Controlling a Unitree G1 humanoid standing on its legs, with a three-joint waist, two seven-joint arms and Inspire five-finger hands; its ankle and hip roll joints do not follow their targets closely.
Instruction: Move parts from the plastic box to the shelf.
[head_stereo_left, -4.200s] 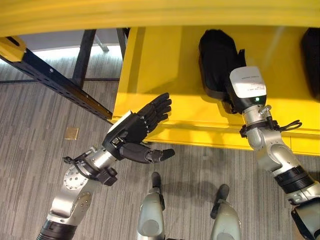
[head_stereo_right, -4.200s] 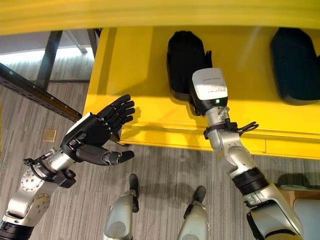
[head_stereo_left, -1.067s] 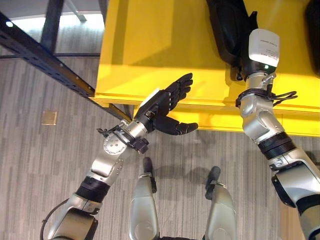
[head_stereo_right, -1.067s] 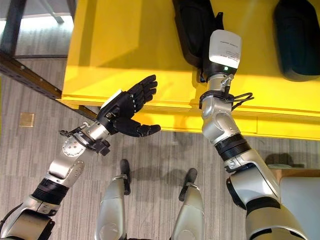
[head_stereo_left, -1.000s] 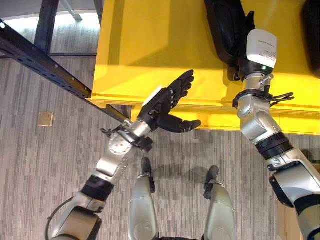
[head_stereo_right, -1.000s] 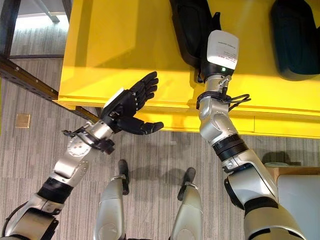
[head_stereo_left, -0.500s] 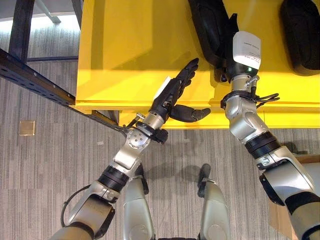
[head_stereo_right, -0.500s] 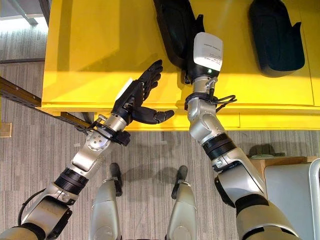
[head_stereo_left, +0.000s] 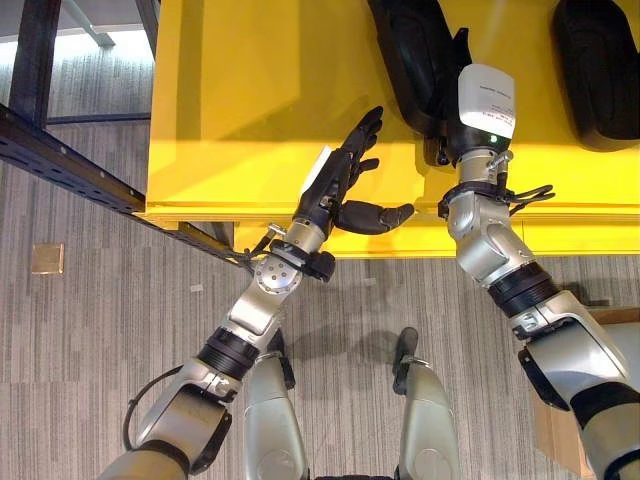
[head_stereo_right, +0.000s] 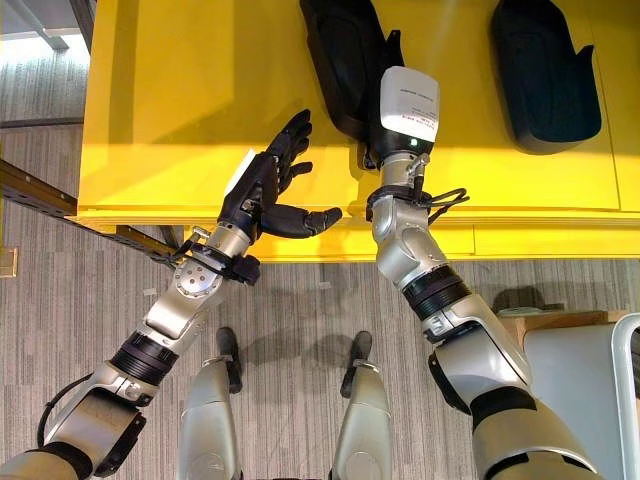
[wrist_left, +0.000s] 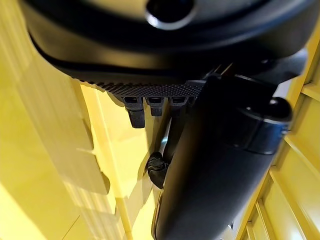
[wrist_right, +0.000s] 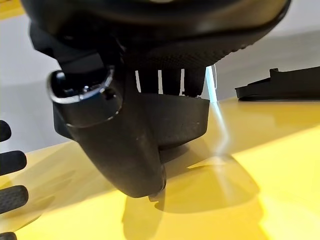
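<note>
The left hand hovers at the near edge of the yellow shelf, fingers straight and spread, thumb stuck out sideways, grasping nothing. Just beyond it, toward the shelf's middle, the right hand reaches in from the near edge and holds a black part above the shelf; the right wrist view shows its thumb beside the part's dark edge. A second black part lies well apart, toward the shelf's right far corner.
</note>
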